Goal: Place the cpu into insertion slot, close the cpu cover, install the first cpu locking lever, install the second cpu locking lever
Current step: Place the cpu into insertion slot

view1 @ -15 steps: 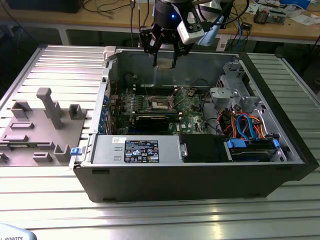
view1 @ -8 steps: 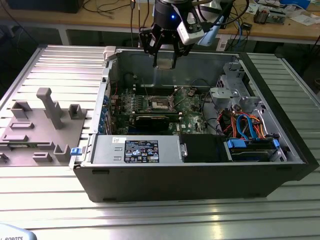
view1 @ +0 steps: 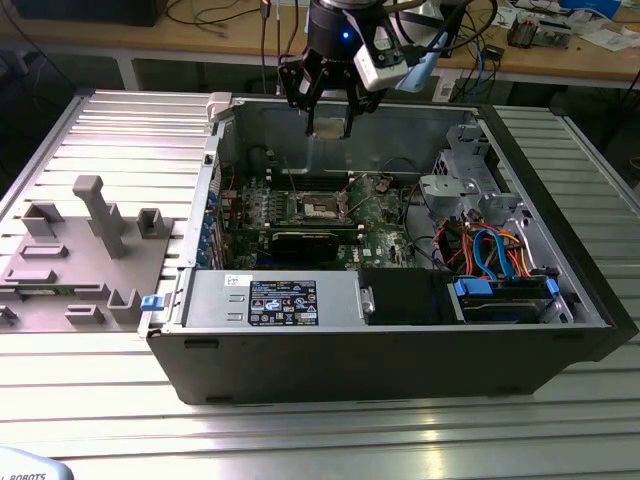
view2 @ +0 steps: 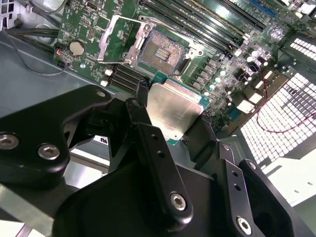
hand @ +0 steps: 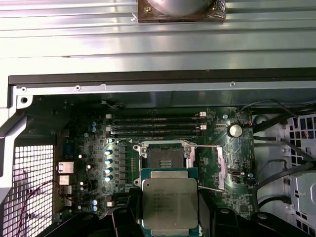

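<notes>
Ribbed metal desk (view1: 400, 430) carries an open computer case (view1: 400, 350); above its bare insertion slot (hand: 162, 157) the tool (view1: 330, 125) clamps the cpu (hand: 170, 205), one edge cut off in the first wrist view

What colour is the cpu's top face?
The cpu top is dull silver-grey, edged in green; clearest in the first wrist view.

The cpu (hand: 170, 202) has a dull, brushed silver metal top. The gripper (view2: 170, 118) is matt black. The slot (hand: 165, 157) has a shiny metal rim; the cover (view2: 106, 42) is bright bare metal. The board (hand: 89, 148) is glossy green, the case (view1: 400, 350) matt dark metal, the table (view1: 300, 440) ribbed, sheeny metal.
</notes>
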Motion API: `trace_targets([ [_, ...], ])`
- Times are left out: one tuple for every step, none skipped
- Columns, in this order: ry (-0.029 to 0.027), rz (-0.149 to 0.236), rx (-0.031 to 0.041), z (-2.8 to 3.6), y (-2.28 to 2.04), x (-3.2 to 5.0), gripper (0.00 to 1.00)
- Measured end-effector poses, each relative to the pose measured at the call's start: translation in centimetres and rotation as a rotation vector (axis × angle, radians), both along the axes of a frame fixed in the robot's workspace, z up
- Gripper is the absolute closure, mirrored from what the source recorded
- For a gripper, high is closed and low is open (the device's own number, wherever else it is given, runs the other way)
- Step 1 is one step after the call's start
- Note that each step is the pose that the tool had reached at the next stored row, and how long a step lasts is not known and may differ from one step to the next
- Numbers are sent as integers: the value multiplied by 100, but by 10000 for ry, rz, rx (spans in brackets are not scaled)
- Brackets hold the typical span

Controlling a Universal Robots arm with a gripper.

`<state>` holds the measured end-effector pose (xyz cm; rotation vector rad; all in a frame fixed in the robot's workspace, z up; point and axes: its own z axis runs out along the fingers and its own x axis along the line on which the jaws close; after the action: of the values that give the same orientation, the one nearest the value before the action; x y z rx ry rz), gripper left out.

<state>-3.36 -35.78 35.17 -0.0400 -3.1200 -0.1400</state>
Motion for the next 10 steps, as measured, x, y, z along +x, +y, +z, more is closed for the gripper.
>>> trace_targets([
  [-1, 0, 0, -2, 0, 0, 45],
  [0, 0, -1, -4, 0, 0, 45],
  [0, 0, 0, -6, 0, 0, 45],
  [0, 0, 0, -7, 0, 0, 45],
  [0, 0, -1, -8, 0, 0, 45],
  [-1, 0, 0, -9, 0, 0, 45],
  [0, 0, -1, -12, 0, 0, 45],
  [0, 0, 0, -13, 0, 0, 45],
  [-1, 0, 0, -15, 0, 0, 45],
  [0, 0, 0, -17, 0, 0, 45],
])
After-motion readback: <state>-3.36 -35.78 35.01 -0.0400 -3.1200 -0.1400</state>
